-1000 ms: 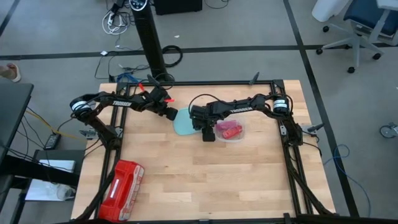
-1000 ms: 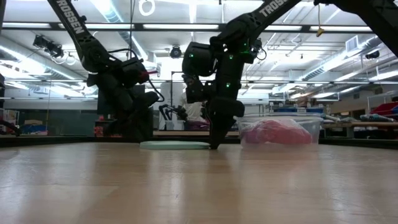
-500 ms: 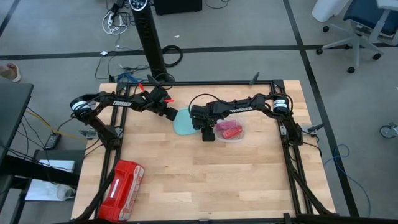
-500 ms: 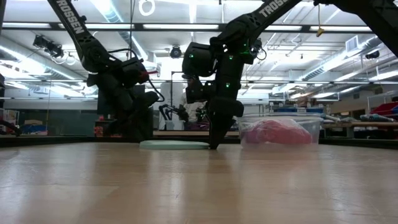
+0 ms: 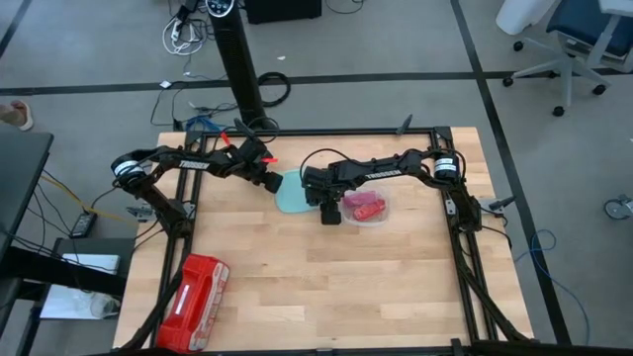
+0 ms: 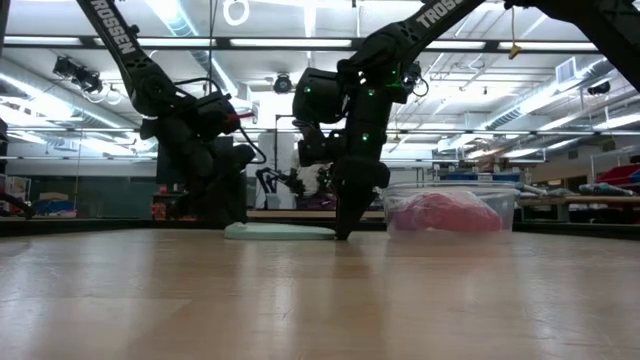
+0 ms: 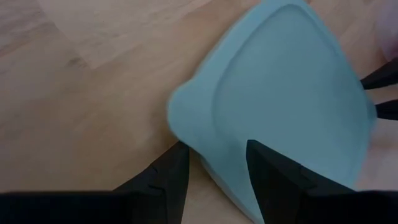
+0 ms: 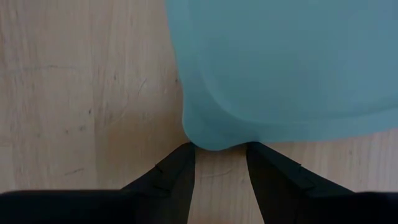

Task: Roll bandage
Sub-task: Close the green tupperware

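The bandage [image 5: 366, 207] lies in the tub [image 5: 380, 217] just right of the spread right claw [image 5: 331, 218]; left claw [image 5: 273, 182], also spread, is farther.

A robotics lab or workshop: a wooden surface [image 5: 326, 277] inside a black metal frame [image 5: 465, 247] stands on a grey floor crossed by dark tape lines [image 5: 396, 77]. Loose cables [image 5: 183, 35] trail beside a black pole [image 5: 240, 74], and a wheeled office chair [image 5: 564, 44] sits nearby. Rows of ceiling strip lights [image 6: 250, 45] and cluttered benches [image 6: 590, 190] fill the room behind.
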Motion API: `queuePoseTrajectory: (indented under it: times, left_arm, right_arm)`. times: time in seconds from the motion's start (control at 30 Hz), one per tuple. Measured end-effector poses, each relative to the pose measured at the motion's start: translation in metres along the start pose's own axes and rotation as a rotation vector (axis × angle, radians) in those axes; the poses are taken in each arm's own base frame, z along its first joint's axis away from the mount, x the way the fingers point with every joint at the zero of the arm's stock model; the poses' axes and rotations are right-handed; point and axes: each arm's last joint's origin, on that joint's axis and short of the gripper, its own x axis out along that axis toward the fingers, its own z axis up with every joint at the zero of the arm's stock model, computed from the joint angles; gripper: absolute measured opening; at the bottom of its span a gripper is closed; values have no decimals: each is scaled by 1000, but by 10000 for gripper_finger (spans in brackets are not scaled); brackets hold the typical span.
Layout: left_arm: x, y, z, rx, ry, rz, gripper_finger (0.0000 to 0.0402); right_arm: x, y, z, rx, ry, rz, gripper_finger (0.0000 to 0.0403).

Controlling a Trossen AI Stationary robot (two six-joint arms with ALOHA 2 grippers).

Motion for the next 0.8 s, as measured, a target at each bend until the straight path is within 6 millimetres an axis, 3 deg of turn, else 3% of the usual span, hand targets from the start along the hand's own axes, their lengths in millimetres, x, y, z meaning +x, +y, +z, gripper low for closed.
queuePoseTrajectory:
  times: [0.8]
  left_arm:
    - [0, 0, -1, 4, 15, -15, 163]
  right_arm:
    - [0, 1, 1, -2, 1, -25, 150]
